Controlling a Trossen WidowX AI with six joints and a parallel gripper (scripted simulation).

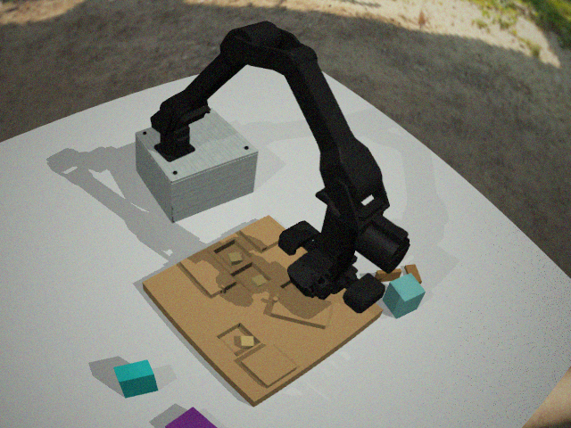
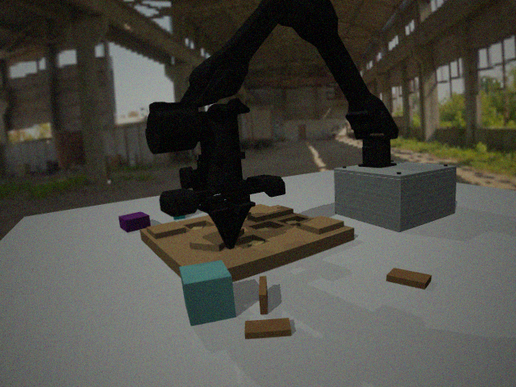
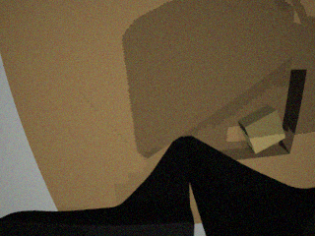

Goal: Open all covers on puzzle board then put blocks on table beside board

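Note:
The brown puzzle board [image 1: 198,317] [image 2: 266,258] [image 3: 66,59] lies mid-table. Its three sliding covers, one at the back [image 1: 262,232], one at the left [image 1: 202,276] and one at the front [image 1: 267,364], stand off their wells. Tan blocks [image 1: 235,258] [image 1: 259,279] [image 1: 247,341] sit in those wells. My gripper [image 2: 230,243] [image 3: 183,145] is shut and empty, its tip down on the board at the edge of the swivelling cover [image 1: 304,310] [image 2: 208,241] [image 3: 211,59]. Beside the tip a fourth tan block [image 3: 263,130] shows in a partly uncovered well. In the top view the hand hides the fingertips.
A light teal cube [image 1: 403,294] [image 2: 206,291] stands off the board's right edge, with small brown slabs [image 1: 387,275] [image 2: 263,293] [image 2: 267,327] [image 2: 408,277] near it. A teal block [image 1: 136,377] and a purple block [image 1: 191,420] [image 2: 134,220] lie at the front left. The arm's grey pedestal [image 1: 198,170] [image 2: 393,193] stands behind.

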